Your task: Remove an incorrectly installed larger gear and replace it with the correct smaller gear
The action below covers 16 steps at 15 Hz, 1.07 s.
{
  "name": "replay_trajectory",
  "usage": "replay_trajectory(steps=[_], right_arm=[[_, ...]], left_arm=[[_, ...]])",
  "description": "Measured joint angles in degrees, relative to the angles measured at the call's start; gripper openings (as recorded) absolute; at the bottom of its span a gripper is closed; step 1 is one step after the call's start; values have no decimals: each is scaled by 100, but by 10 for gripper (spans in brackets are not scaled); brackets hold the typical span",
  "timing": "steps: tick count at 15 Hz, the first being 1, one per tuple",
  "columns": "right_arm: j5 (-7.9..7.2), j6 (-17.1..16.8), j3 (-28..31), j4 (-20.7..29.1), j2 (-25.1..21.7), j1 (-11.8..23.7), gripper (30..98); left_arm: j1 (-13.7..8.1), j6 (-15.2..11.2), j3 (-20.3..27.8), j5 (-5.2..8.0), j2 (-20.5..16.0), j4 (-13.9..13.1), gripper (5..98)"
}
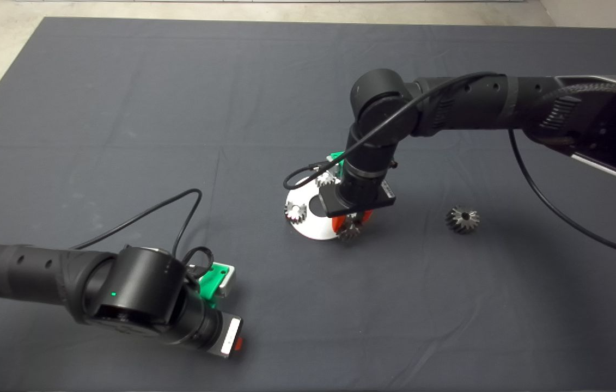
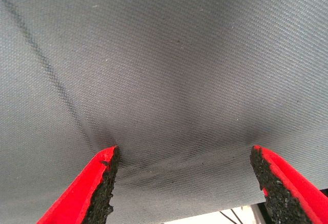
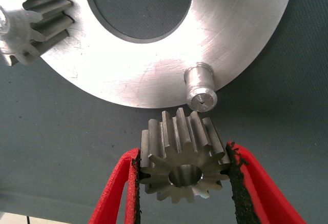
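Note:
My right gripper point(image 3: 182, 149) is shut on the smaller gear point(image 3: 183, 163), a shiny steel toothed gear with a centre hole, its black pads pressing on both sides. The gear hangs just off the rim of the round silver plate point(image 3: 154, 78), close to a bare steel pin point(image 3: 201, 87) and apart from it. In the head view this gripper point(image 1: 352, 223) stands at the plate's near right edge. The larger gear point(image 1: 462, 219), dark and conical, lies alone on the mat to the right. My left gripper point(image 2: 184, 157) is open over bare mat at the lower left.
Two more small gears point(image 1: 295, 211) point(image 1: 325, 178) sit on the silver plate point(image 1: 313, 227), one also seen in the right wrist view as a gear point(image 3: 31, 21). The left arm point(image 1: 139, 294) and its black cable point(image 1: 177, 204) lie across the mat's lower left.

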Motion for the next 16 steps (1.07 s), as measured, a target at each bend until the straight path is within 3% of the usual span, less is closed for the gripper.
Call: replay_trajectory(steps=[4, 6, 10, 16], right_arm=[[7, -21, -75, -11, 76, 4, 341], [2, -18, -78, -9, 94, 52, 340], [5, -2, 131, -11, 103, 505, 340], [11, 1, 176, -11, 100, 513, 340]], left_arm=[[-5, -4, -83, 157, 152, -38, 643], [-18, -9, -124, 163, 180, -68, 643], [-18, -11, -135, 176, 199, -74, 643], [-18, -15, -135, 176, 199, -82, 643]])
